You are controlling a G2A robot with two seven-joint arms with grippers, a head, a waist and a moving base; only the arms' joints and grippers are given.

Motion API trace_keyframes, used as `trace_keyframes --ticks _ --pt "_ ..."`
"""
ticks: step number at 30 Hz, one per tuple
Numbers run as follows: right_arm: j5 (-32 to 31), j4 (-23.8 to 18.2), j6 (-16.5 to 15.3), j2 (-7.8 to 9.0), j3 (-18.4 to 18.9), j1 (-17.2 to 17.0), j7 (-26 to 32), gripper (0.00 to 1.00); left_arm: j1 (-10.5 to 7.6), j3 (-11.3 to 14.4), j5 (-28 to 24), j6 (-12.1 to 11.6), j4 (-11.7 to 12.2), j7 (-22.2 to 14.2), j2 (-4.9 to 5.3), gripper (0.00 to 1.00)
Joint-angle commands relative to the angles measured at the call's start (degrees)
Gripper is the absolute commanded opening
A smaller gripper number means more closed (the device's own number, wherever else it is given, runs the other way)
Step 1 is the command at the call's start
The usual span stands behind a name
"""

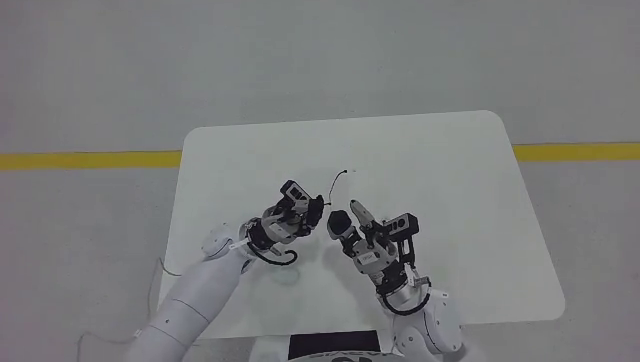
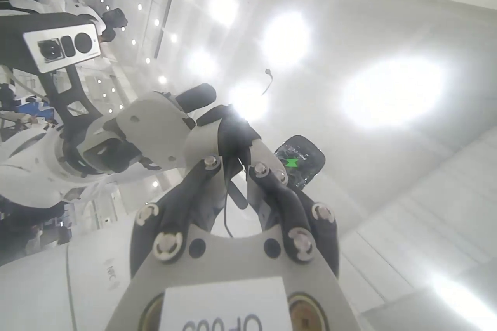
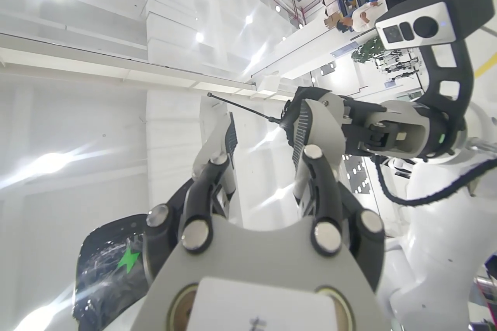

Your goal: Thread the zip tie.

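Zip tie [image 3: 240,106] was pinched in the left tool [image 1: 318,205], its free end poking out past the tips, probably so it could be fed. Right tool [image 3: 266,130] sat just beside it, wide and empty, lined up to catch that end I guess.

The zip tie [image 1: 335,181] sits in the left claw [image 1: 319,206], above the counter [image 1: 450,192]. The right claw [image 1: 347,218] is just beside it.

White table [image 1: 450,177] on grey floor [image 1: 300,52] with yellow lines [image 1: 80,160]
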Motion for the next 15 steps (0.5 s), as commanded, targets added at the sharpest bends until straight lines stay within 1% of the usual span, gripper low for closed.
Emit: trace_keyframes --ticks 1,15 --pt "-0.02 0.19 0.0 -0.09 -0.23 0.11 0.14 0.32 0.0 0.0 0.0 0.0 0.0 0.0 0.0 0.0" --pt "-0.65 0.87 0.0 -0.54 -1.63 1.03 0.47 0.21 0.0 0.0 0.0 0.0 0.0 0.0 0.0 0.0"
